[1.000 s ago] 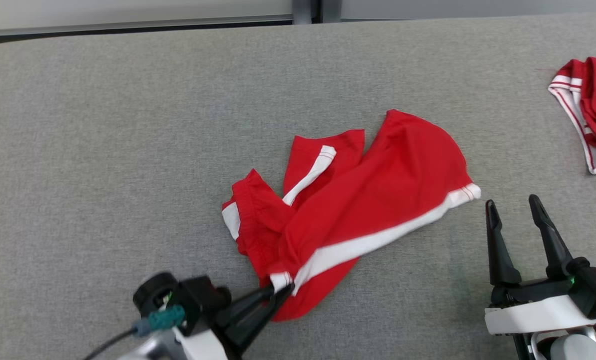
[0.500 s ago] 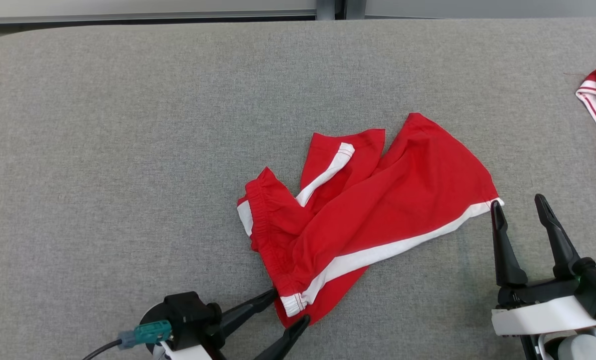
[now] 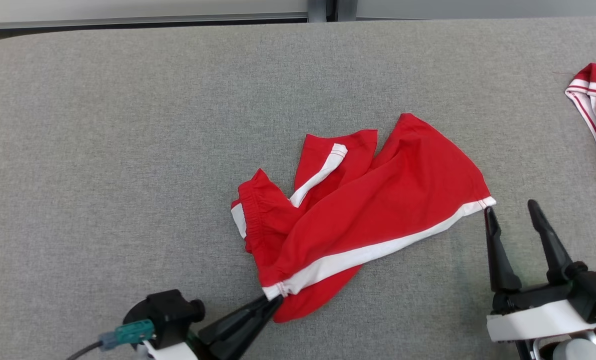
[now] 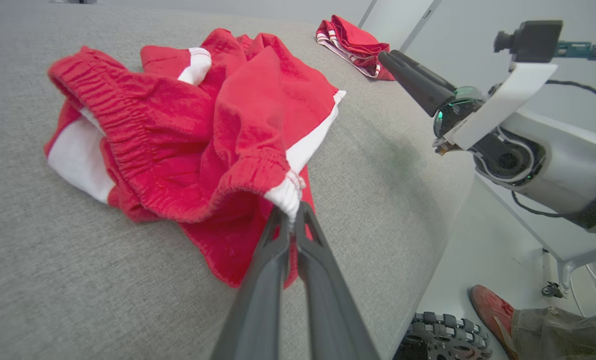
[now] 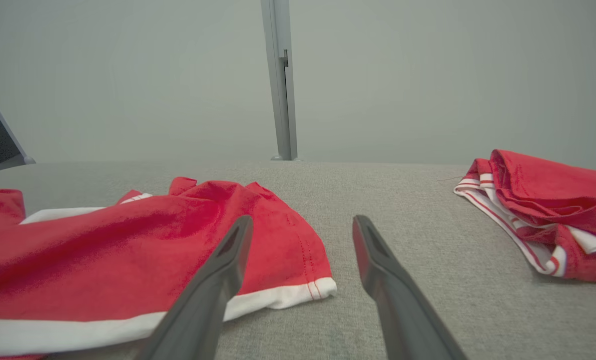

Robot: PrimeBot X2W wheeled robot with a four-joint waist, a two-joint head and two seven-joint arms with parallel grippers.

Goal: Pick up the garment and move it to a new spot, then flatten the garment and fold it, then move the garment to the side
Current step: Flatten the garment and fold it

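Left gripper (image 3: pixel 275 299) pinched only a waistband corner of the red shorts (image 3: pixel 378 200), right gripper (image 3: pixel 510 206) gaped wide, so one tug could've freed it.

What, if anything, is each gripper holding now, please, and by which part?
The left gripper pinches the red shorts at the waistband, where the white stripe meets it. The right gripper is open, holding nothing.

Dark fingers (image 3: pixel 498 260), white casing (image 3: pixel 533 319), teal connector (image 3: pixel 135 331)

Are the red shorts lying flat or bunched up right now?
Bunched up. The shorts lie twisted on the table, legs overlapping, with a waistband corner pinched in the left claw.
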